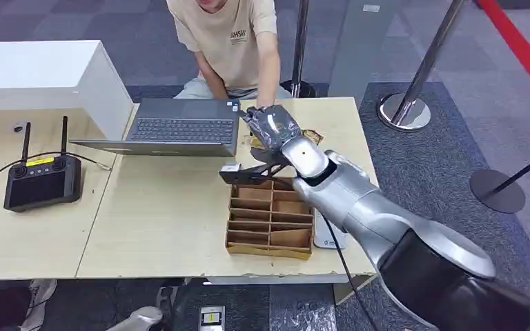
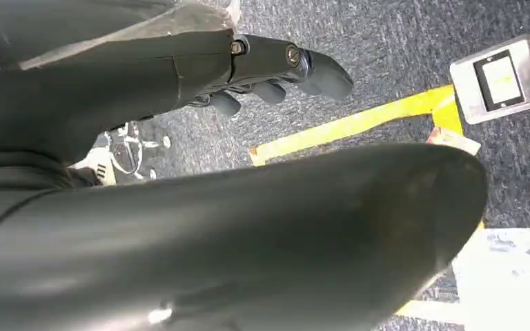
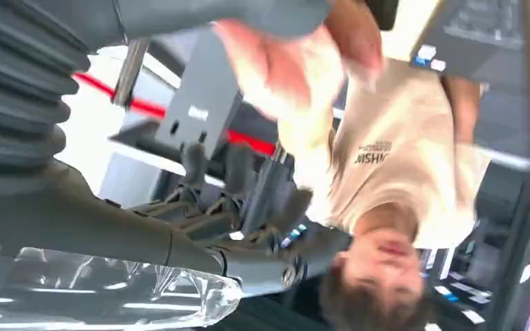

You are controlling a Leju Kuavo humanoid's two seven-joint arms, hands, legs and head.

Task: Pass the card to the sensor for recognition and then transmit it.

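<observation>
My right hand reaches over the far edge of the wooden table, beside the laptop. In the right wrist view its dark fingers are open and hold nothing. A person's hand comes down right onto my hand and is blurred in the wrist view. The black sensor stand sits just below my hand, at the top of a cardboard divider box. My left hand hangs low beside my body, holding nothing, fingers loosely bent.
A person in a beige shirt sits behind the table. A black remote controller with two antennas lies on the left table. A white device lies under my right forearm. Stanchion bases stand on the carpet at the right.
</observation>
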